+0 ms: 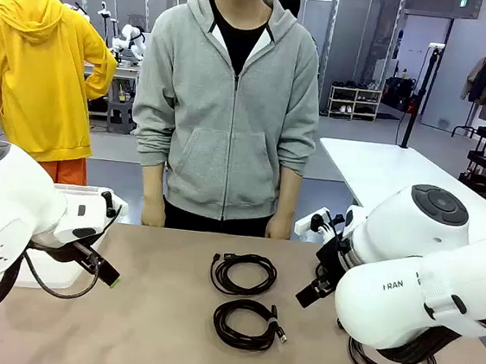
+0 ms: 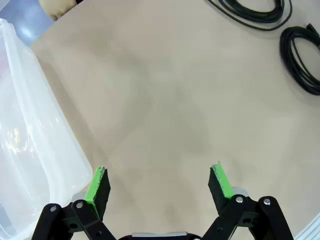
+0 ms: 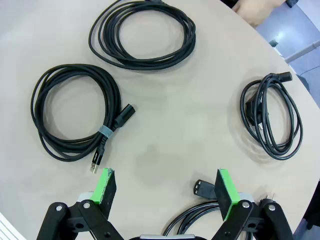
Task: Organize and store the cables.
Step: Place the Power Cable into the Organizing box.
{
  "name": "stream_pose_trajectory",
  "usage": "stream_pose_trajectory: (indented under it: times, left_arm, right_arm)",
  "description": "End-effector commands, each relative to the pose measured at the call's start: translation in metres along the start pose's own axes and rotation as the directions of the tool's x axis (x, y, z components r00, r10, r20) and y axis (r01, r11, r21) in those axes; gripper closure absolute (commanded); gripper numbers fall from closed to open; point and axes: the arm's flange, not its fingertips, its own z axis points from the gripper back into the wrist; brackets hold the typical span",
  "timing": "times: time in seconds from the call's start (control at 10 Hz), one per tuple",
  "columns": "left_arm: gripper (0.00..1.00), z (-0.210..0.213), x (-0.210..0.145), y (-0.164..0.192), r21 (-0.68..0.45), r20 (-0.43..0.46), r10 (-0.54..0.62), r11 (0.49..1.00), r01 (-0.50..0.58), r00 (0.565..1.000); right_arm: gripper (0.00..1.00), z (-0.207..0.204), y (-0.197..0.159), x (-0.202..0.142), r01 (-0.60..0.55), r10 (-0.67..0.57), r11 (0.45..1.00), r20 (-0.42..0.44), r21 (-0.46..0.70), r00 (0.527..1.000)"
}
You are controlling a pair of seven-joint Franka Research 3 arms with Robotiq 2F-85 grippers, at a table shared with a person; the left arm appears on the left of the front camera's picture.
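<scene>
left gripper (image 2: pixel 160 176) being held wide open with nothing gripped, over bare table (image 2: pixel 165 90), clear bin (image 2: pixel 30 140) being seen just beside it, right gripper (image 3: pixel 162 181) being held open and empty above four coiled black cables (image 3: pixel 106 131) being left apart on the table

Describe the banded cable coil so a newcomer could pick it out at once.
On the tan table, straight in front of the person, lie a far coil and a near coil. Pick the near coil, on the robot's side. Unlike the looser far coil, it has a grey band cinching its loops beside a plug.
</scene>
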Motion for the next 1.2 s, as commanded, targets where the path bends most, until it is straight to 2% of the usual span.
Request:
stream_pose_trajectory:
  times: [0.0,0.9,1.1]
  left_arm:
    - [0.0,0.0,0.0,0.0,0.0,0.0,0.0,1.0,0.0,1.0]
    - [0.0,0.0,0.0,-0.001,0.0,0.0,-0.002,1.0,0.002,1.0]
    - [0.0,0.046,0.013,0.008,-0.059,0.012,0.012,0.998,-0.011,1.0]
  right_arm:
    - [0.0,0.0,0.0,0.0,0.0,0.0,1.0,0.0,0.0,1.0]
    - [0.0,0.0,0.0,0.0,-0.002,0.002,1.0,0.0,-0.001,1.0]
    - [0.0,0.052,-0.019,0.031,-0.022,0.02,0.999,0.031,0.049,0.999]
